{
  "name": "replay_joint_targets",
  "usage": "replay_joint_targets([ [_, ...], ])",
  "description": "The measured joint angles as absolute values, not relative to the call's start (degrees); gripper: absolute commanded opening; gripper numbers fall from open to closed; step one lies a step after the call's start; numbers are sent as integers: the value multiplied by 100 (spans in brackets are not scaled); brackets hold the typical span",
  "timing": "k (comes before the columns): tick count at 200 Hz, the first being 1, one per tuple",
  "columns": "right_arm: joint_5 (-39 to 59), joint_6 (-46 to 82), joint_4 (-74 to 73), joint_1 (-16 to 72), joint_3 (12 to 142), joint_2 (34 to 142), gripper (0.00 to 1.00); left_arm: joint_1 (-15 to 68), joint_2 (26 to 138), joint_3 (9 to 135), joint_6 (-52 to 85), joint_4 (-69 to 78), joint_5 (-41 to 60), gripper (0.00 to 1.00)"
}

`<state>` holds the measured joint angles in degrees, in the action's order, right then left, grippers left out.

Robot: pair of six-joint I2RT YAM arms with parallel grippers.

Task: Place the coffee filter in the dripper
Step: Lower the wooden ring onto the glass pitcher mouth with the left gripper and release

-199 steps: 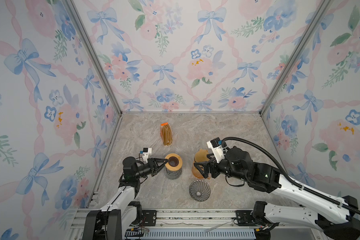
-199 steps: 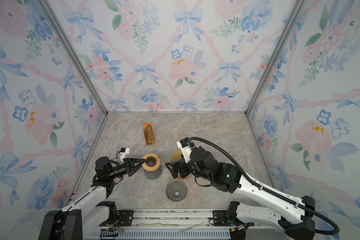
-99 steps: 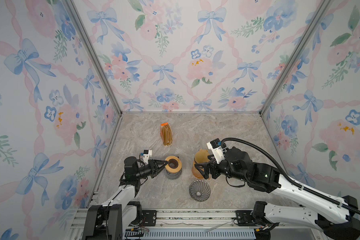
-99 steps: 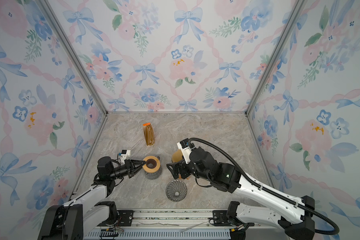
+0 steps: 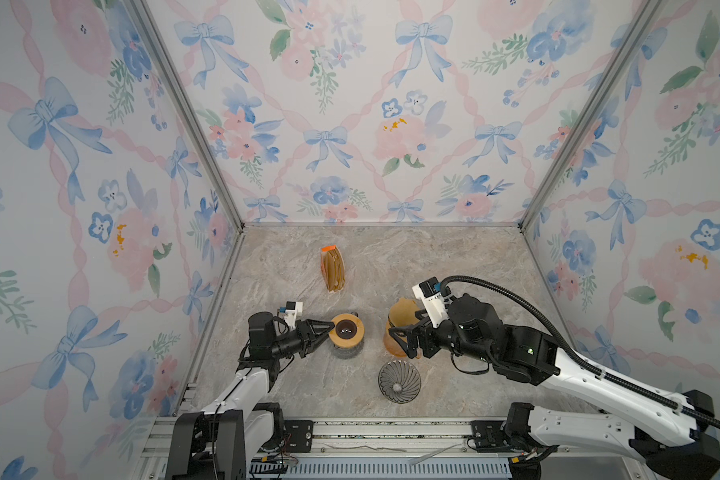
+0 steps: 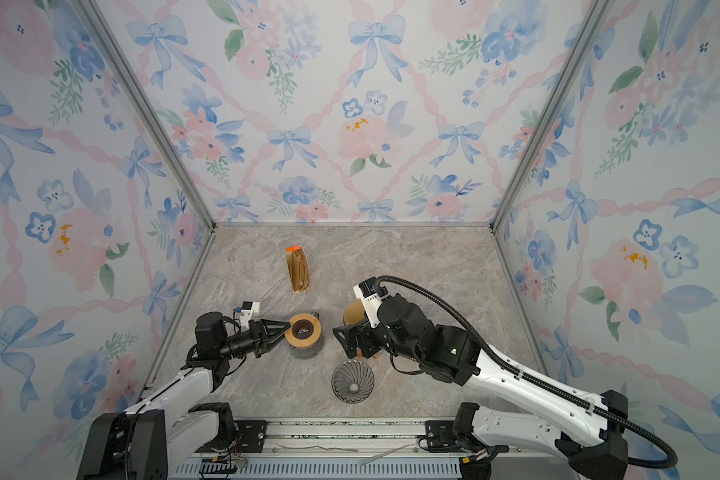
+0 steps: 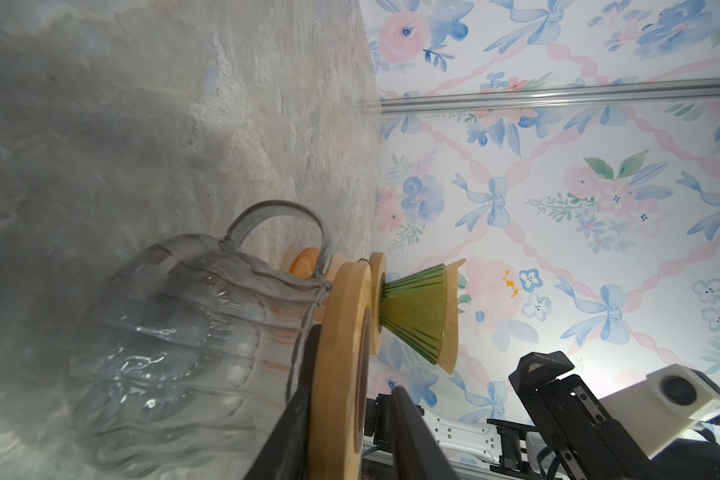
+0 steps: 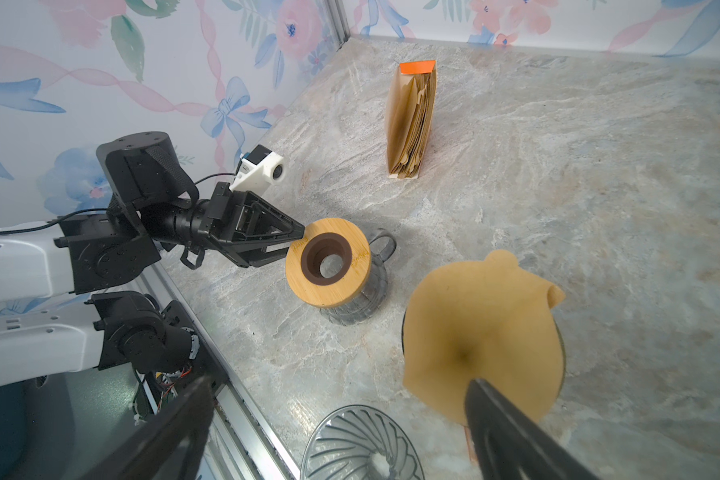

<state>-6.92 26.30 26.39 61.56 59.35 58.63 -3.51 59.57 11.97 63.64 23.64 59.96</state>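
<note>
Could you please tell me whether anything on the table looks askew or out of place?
The brown coffee filter sits unevenly in the green dripper: in the right wrist view one edge curls over, and it overhangs the dripper's rim. Nothing looks spilled or broken.

You've got pink-and-blue bow florals on the walls (image 5: pixel 350 124) and grey-beige marbling on the tabletop (image 5: pixel 454 266). The filter (image 8: pixel 481 332) is plain tan, the dripper (image 7: pixel 416 316) ribbed green, the filter pack (image 5: pixel 332 270) orange-tabbed.

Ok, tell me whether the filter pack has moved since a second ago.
No. In both top views the filter pack stands where it did, just as near the back edge of the table.
</note>
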Motion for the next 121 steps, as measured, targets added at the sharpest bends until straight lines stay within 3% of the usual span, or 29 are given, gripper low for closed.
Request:
replay_joint_targets([
  [48, -720, 2633, 2644, 6156, 5935, 5863, 96, -475, 5769, 1865, 5463, 854, 5623, 38],
  [121, -749, 2633, 2685, 6156, 5935, 5835, 96, -642, 5664, 2091, 4915, -237, 5201, 40],
])
